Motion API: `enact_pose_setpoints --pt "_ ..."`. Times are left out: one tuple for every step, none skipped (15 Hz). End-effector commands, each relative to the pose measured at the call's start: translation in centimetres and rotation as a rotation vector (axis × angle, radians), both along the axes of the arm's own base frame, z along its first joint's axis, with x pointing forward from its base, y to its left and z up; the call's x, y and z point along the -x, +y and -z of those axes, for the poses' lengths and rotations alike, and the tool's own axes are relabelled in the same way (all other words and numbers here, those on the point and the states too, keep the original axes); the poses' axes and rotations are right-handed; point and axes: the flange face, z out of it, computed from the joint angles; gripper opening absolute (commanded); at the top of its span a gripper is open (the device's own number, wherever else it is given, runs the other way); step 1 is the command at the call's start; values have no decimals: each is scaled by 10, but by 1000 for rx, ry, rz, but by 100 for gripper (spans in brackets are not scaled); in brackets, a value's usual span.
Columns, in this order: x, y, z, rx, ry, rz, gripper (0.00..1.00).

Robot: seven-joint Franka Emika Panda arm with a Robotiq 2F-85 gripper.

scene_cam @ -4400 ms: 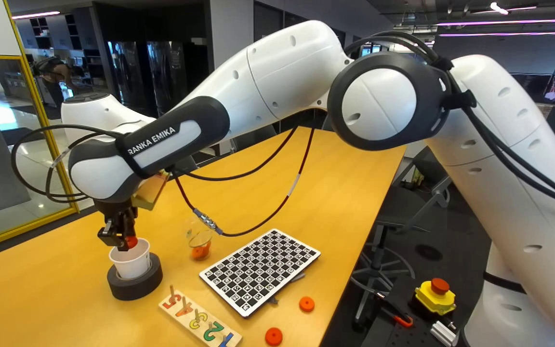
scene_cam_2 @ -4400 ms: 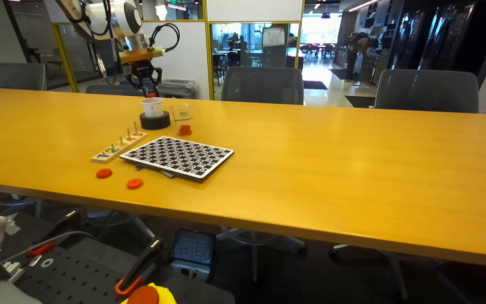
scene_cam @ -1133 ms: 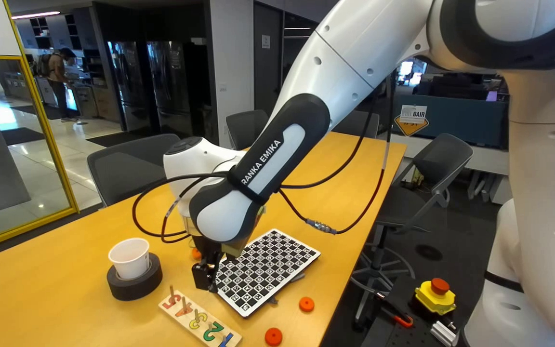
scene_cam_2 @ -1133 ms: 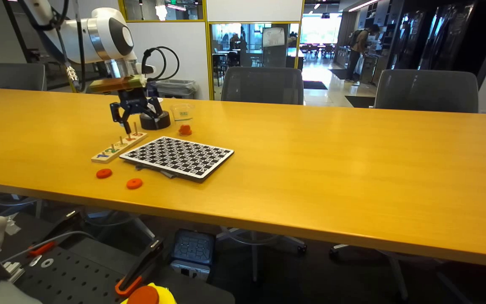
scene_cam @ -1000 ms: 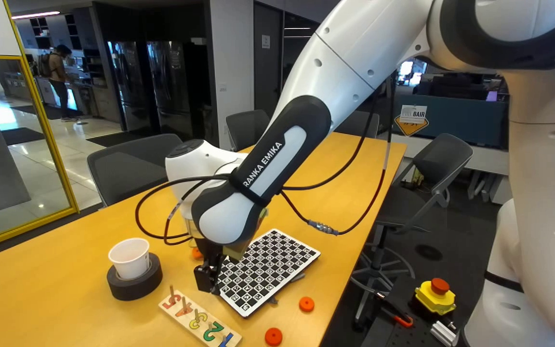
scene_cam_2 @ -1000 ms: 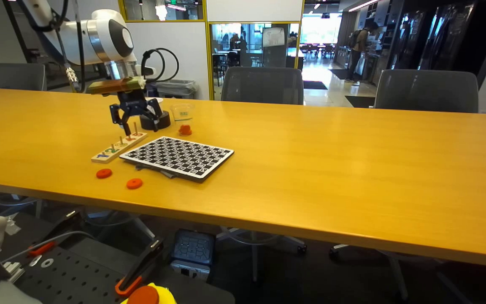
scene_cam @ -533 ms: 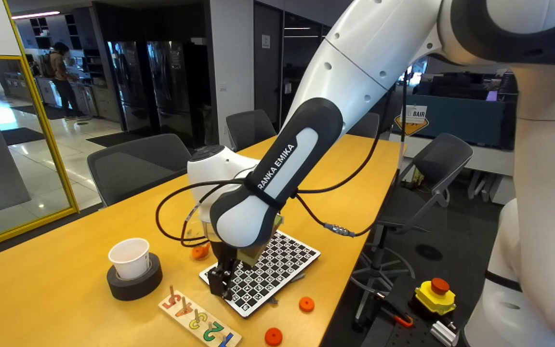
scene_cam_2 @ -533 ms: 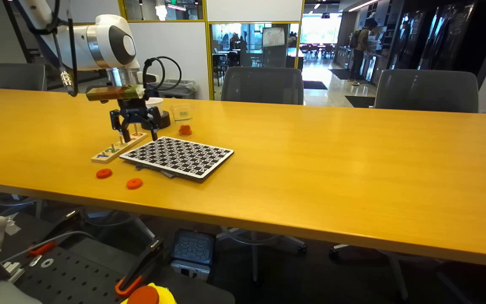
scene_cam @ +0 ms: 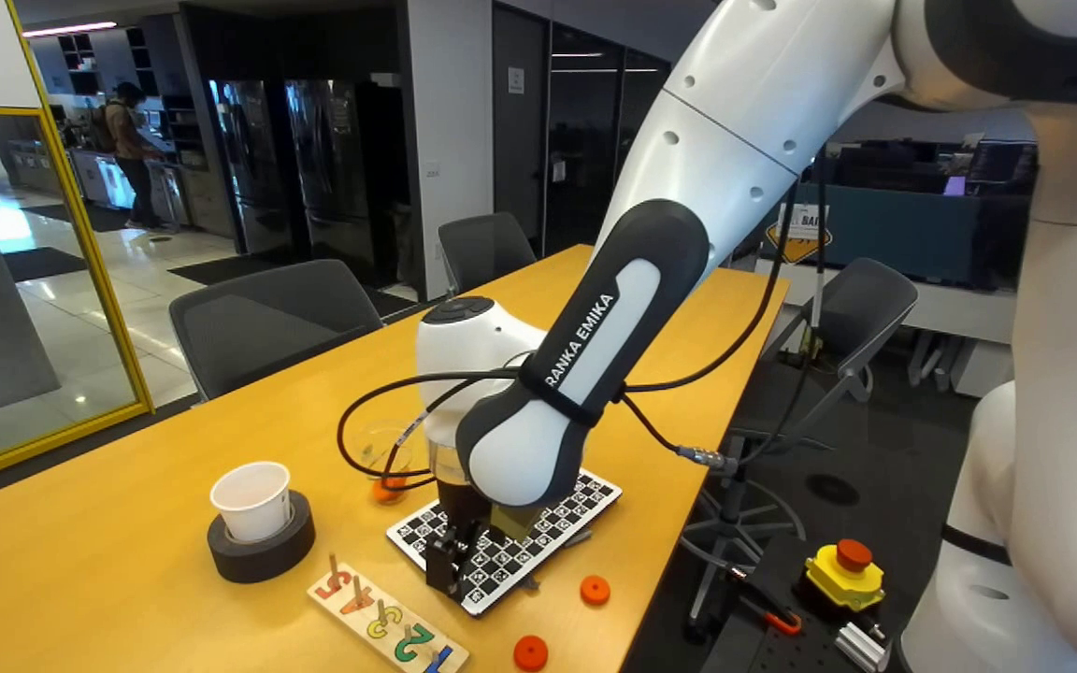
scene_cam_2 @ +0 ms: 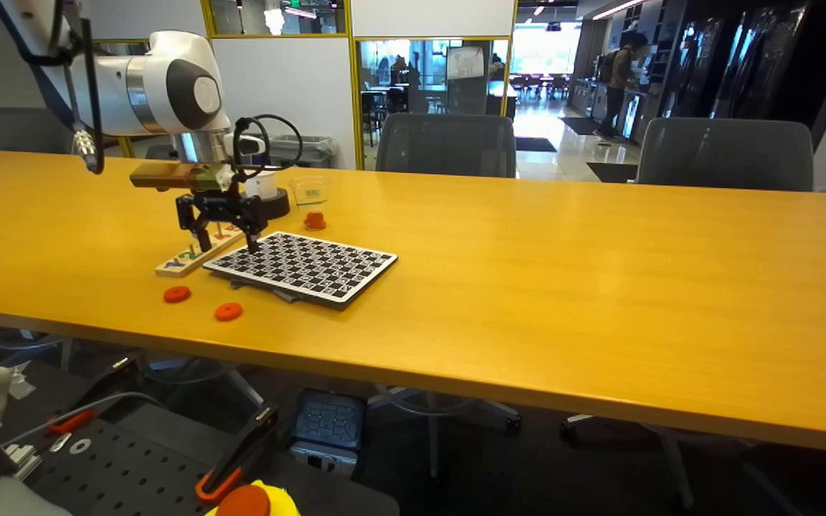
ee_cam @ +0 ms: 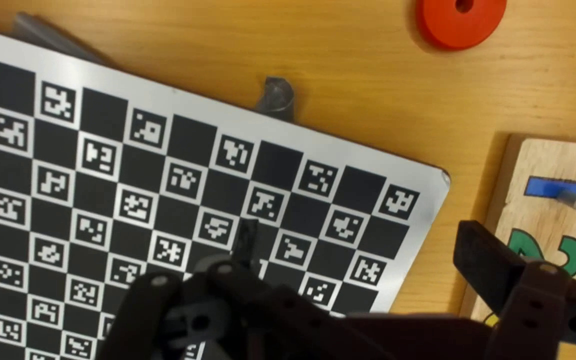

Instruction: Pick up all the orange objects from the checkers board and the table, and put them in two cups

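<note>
Two orange objects, flat discs, lie on the table [scene_cam_2: 528,287]: a disc [scene_cam: 595,590] beside the checkers board [scene_cam_2: 305,265] and a disc [scene_cam: 531,653] nearer the number strip. In the wrist view an orange disc [ee_cam: 460,22] shows at the top edge. More orange pieces [scene_cam_2: 315,221] sit in the clear cup [scene_cam_2: 310,192]. The white cup [scene_cam: 251,500] stands in a dark ring; its bottom is hidden. My gripper [scene_cam_2: 229,249] is open, with nothing between its fingers. It hangs above the board's corner by the strip, one finger [ee_cam: 247,242] over the checks.
A wooden number strip [scene_cam: 389,622] with upright pegs lies close beside the board, under the other finger [ee_cam: 483,265]. Grey bits [ee_cam: 275,100] stick out from beneath the board. The table's edge runs near the loose discs. Cables loop from the arm.
The gripper held an orange piece over the white cup a few seconds ago. Empty and open now, it has moved from there to the board's corner and lower. Both loose discs have stayed put.
</note>
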Motion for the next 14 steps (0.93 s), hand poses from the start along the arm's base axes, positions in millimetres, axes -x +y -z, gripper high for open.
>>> enact_pose_setpoints --pt "29 -3 -13 -25 -41 34 100" --pt "34 -2 -15 -22 -42 39 100" --pt "39 -1 -16 -19 -40 45 100" --pt "44 1 -16 -18 -39 49 100" --pt "48 2 -15 -19 -38 54 100" --pt "52 5 -14 -22 -35 52 100" --pt "56 7 -12 -23 -29 51 100" --pt "59 9 -10 -25 -24 53 100" --pt "64 11 -7 -31 -20 56 100" --pt "68 12 -4 -36 -15 59 100" --pt "71 14 -3 -41 -14 61 100" --pt "76 15 -1 -44 -17 64 100" --pt "80 15 0 -45 -17 72 100" --pt "85 15 2 -51 -22 79 100"
